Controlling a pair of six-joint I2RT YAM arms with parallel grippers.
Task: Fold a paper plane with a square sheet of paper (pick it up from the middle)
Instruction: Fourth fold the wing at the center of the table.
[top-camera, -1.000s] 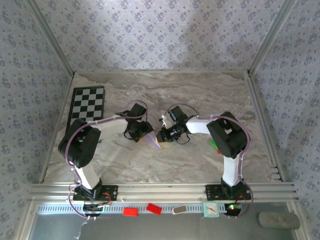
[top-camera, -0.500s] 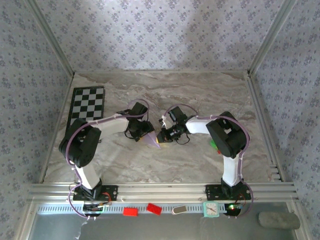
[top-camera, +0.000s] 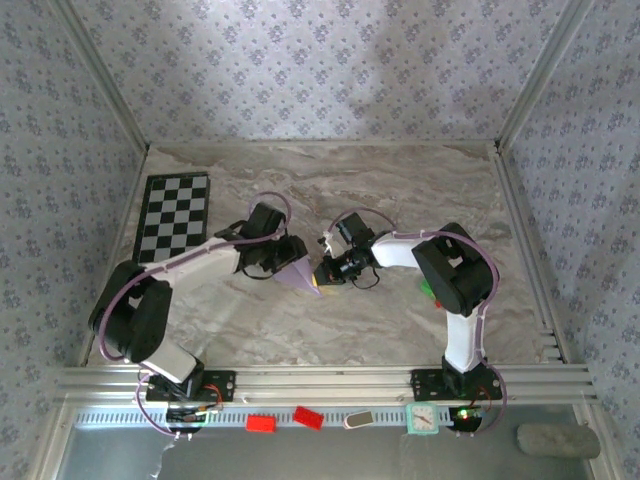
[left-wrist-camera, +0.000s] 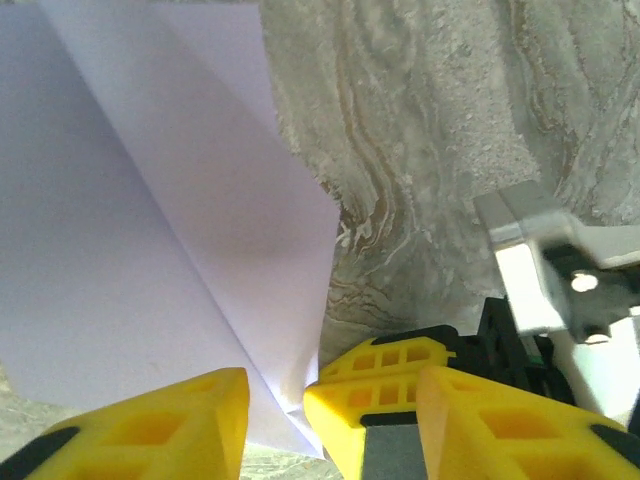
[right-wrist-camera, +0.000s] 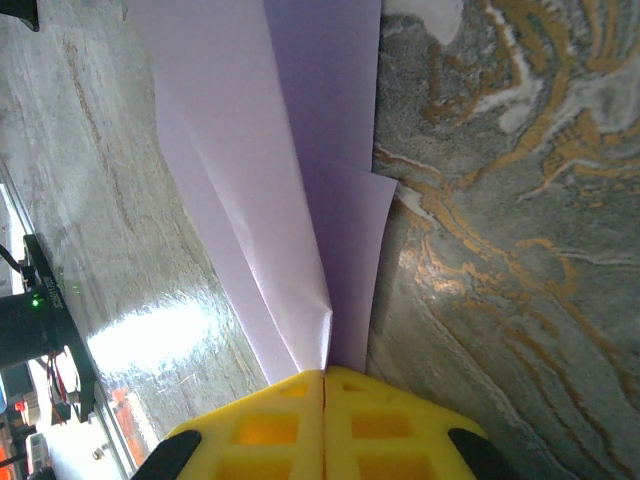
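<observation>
You were mid-fold, not near done. Paper sat at mid-counter between the two arms, already creased. The right wrist view showed overlapping layers running lengthwise and narrowing toward the grip. From above it read as a small lilac wedge, no clear dart shape yet. Couldn't tell whether its lower edge touched the counter.

Right gripper: fingers pressed together, clamped on the paper's narrow creased end. That was your anchor.

Left gripper: jaws apart, empty and raised above the paper. Neither pad visibly pressed on the sheet, so I'd call that side not gripped. Part of the right arm showed just beside it, so the two were working close.

My read of the step: you were lining up the left gripper to take the free corner while the right held the crease, either for the next fold or to sharpen the existing one.

Next move called for:
- Lowering the left and closing it squarely on that corner without nudging it away.
- Leaving the right clamped so the crease didn't drift.
- Drawing the flap over along the centre line.

The sheet looked thin, so I'd have expected it to buckle if the two grippers pulled apart or twisted against each other. Finger clearance was the other risk: the grippers looked near enough to clash.
</observation>
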